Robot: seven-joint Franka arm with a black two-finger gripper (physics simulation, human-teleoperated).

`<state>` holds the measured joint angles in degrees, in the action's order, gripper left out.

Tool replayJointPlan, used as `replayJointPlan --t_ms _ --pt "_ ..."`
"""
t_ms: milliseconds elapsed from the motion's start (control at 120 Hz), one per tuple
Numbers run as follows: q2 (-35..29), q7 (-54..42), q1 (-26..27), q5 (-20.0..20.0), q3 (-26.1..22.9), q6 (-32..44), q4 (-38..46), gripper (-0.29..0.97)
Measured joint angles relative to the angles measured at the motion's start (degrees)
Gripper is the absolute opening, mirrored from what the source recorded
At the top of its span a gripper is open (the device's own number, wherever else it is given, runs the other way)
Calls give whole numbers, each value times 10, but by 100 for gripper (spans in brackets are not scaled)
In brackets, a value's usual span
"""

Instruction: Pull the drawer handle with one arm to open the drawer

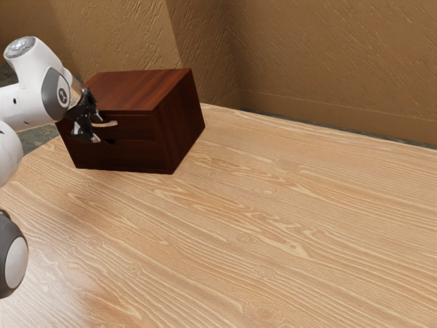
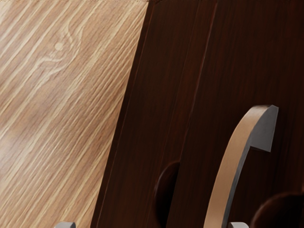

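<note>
A dark wooden drawer box [image 1: 140,116] stands on the table at the exterior view's upper left. Its drawer front [image 1: 126,128] lies flush with the box, and a pale curved handle [image 1: 108,124] sticks out from it. My black gripper [image 1: 89,127] is at that handle, coming in from the exterior view's left. In the wrist view the handle [image 2: 235,161] arcs across the dark drawer front [image 2: 190,95], close to one of two grey fingertips [image 2: 237,224]. The other fingertip [image 2: 64,224] stands far off over the table, so the gripper is open.
The light wooden table [image 1: 273,219] stretches wide toward the exterior view's right and front. Brown textured walls [image 1: 328,55] close off the back, just behind the box. The white arm [image 1: 31,96] fills the left edge.
</note>
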<state>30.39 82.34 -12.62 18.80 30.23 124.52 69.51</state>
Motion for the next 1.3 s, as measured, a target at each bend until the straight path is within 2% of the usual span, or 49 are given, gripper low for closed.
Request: replayJointPlan --t_ms 933,1300 --pt "5 6 1 -3 0 -1 6 32" --pt "-22 11 10 -5 1 1 49 30"
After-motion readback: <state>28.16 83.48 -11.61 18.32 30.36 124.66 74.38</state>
